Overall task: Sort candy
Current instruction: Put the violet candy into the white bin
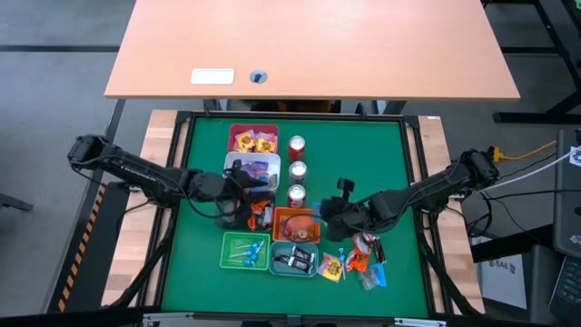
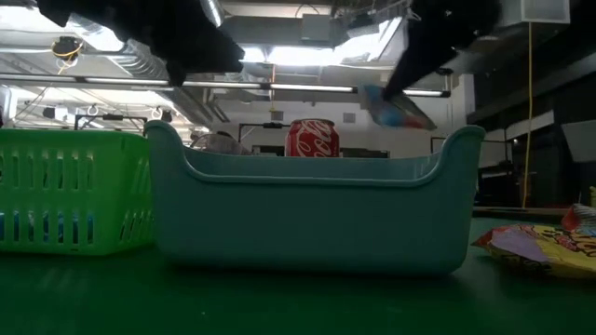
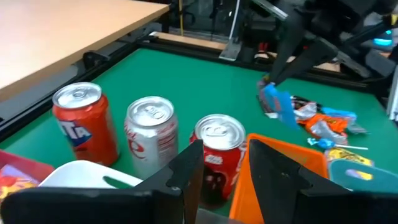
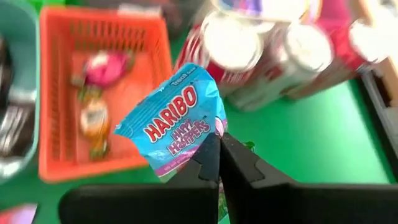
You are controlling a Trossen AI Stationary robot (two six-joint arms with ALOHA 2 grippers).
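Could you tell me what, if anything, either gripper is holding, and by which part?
The right gripper pinches a blue Haribo packet by its lower edge. The left gripper holds nothing.

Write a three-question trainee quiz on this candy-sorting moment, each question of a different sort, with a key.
1. True or false: the right gripper is shut on a blue Haribo packet.
2. Multiple choice: the three cans stand
A. in a row between the bins and the open mat
B. stacked inside the green bin
C. off the table
3. Fill in: in the high view, the loose candy pile lies on the mat beside the ____ bin.

Key
1. True; the packet is pinched at one edge and lifted clear of the mat.
2. A
3. teal
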